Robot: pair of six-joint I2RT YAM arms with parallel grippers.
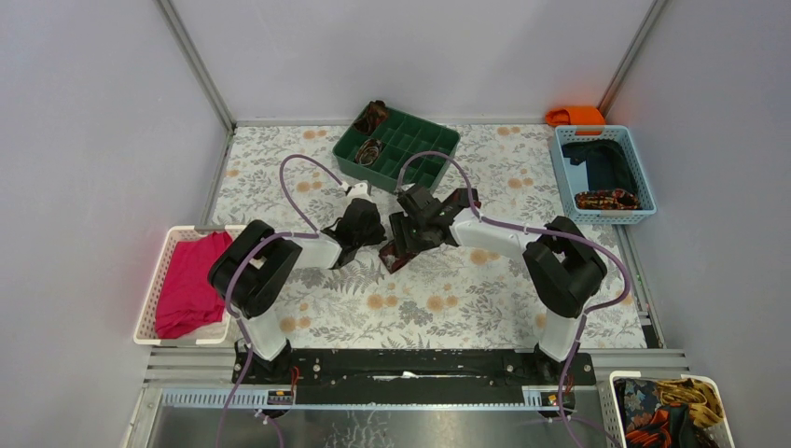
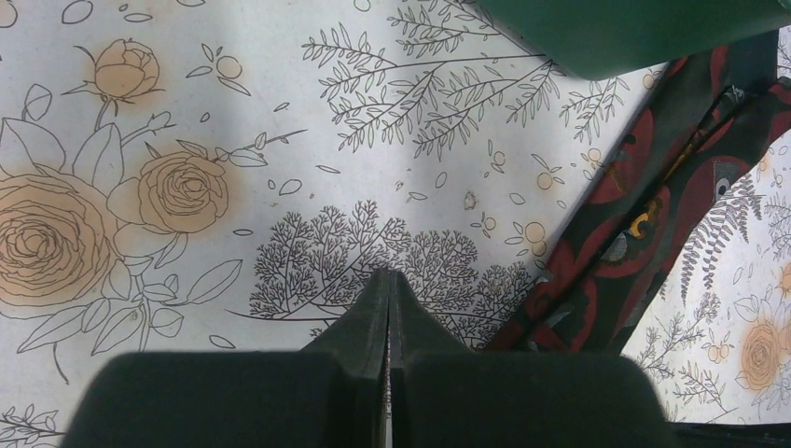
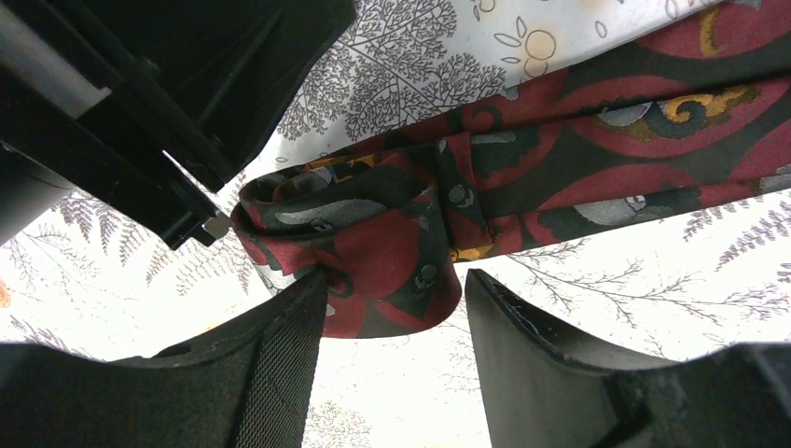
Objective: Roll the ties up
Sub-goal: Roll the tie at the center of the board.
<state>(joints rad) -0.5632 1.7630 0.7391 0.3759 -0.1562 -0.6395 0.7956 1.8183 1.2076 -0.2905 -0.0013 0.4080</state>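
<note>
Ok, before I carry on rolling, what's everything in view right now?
tie on the table: one, dark maroon with red pattern, centre, one end coiled
rolled ties: two, dark, in the tray's left compartments
green tray: one, far centre
blue basket: one, far right
navy cloth: one, in blue basket
patterned bundle: one, orange-dark, in blue basket
orange object: one, behind blue basket
white baskets: two, left edge and near right
pink-red cloth: one, in left basket
patterned fabrics: several, in near-right basket
left gripper: shut, empty, beside tie
right gripper: open, astride coiled end
</note>
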